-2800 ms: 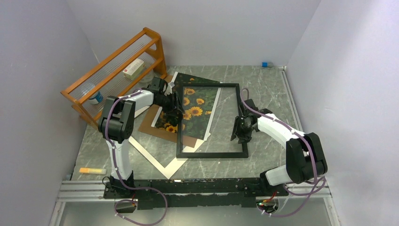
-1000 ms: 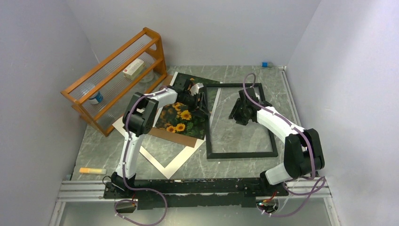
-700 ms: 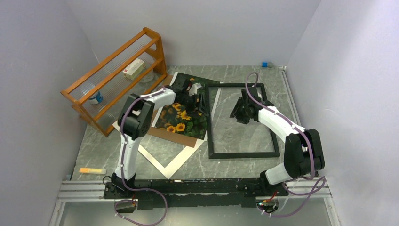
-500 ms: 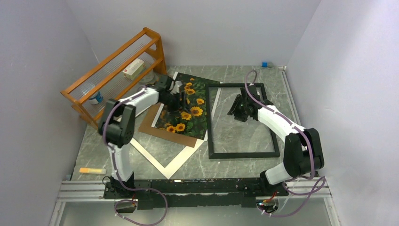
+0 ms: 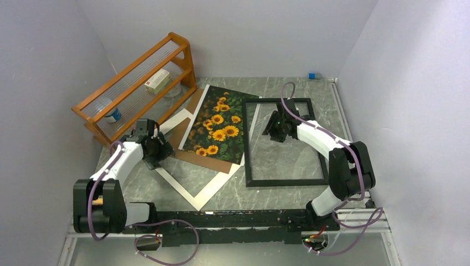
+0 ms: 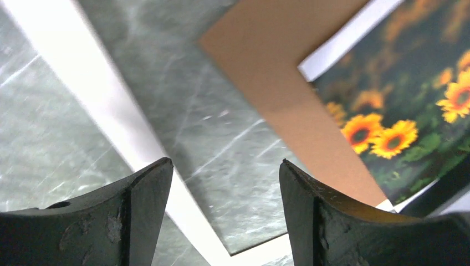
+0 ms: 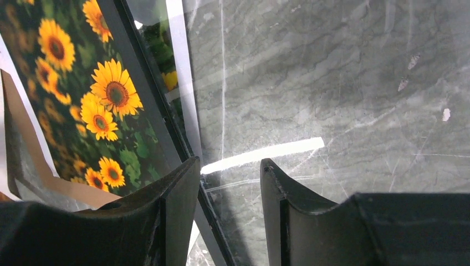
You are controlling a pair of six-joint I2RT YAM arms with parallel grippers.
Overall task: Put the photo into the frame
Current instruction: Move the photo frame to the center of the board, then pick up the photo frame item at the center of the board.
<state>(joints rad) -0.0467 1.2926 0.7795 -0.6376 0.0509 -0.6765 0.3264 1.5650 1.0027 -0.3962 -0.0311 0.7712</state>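
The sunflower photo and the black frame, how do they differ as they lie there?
The photo is an opaque print of yellow sunflowers; the frame is a thin black border around clear glass, the table showing through. The photo lies skewed on a brown backing board; the frame lies squarer to the table's edges. The frame looks larger than the photo. Both are rectangular and lie flat, side by side.

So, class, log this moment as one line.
photo: on board, outside frame | left end effector: open, empty | right end effector: open, over frame glass
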